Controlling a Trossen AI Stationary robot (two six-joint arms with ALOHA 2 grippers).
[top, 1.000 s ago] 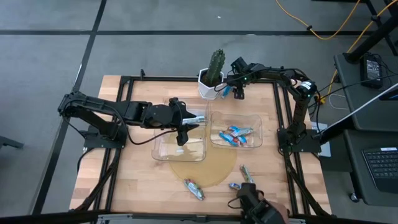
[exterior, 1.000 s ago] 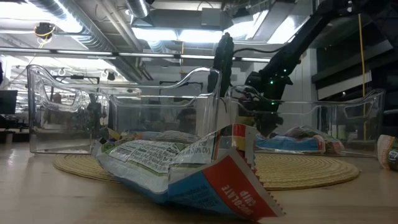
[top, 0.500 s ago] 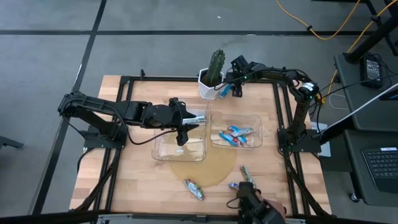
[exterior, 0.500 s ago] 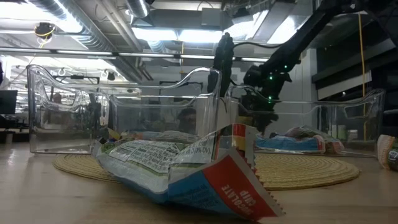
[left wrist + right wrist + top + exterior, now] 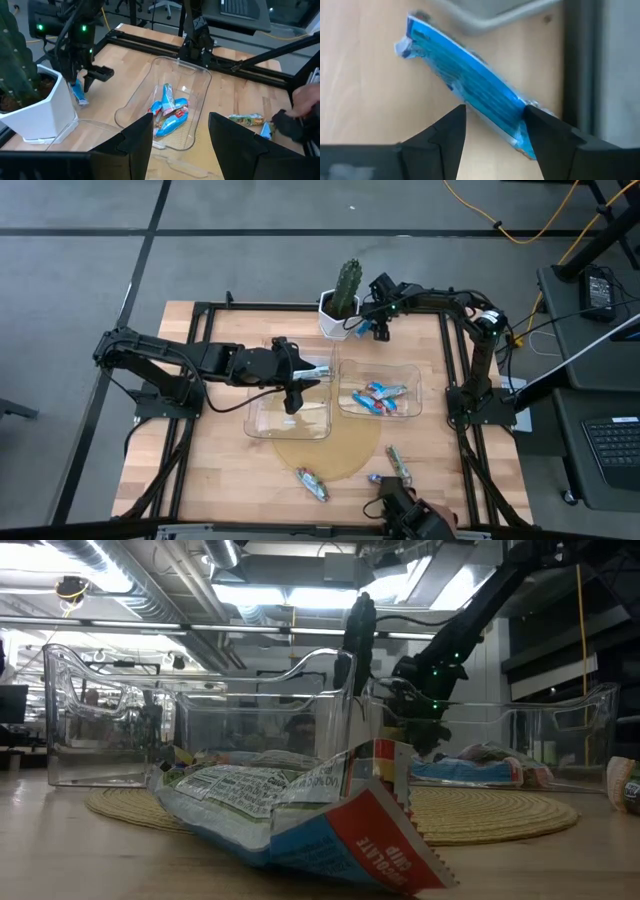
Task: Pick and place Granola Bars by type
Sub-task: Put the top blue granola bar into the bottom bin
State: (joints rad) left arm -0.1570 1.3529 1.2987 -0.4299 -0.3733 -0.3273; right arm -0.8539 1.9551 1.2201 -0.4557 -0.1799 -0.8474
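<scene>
One blue bar [image 5: 470,80] beside pot [image 5: 333,315]

The pale, matt plank-wood worktop [image 5: 220,470] carries two clear glossy plastic bins [image 5: 380,367], a round woven straw mat [image 5: 500,812] and a smooth white faceted plastic pot [image 5: 37,107]. The bright blue bar wrapper [image 5: 465,75] looks like shiny crinkled foil.

Light was even and soft over my table [image 5: 200,470] from above; shadows faint. At table height, ceiling strip lights [image 5: 270,592] glared, and the nearest wrapper [image 5: 300,815] sat blurred. My right wrist's picture was soft throughout; the blue bar [image 5: 470,82] smeared.
</scene>
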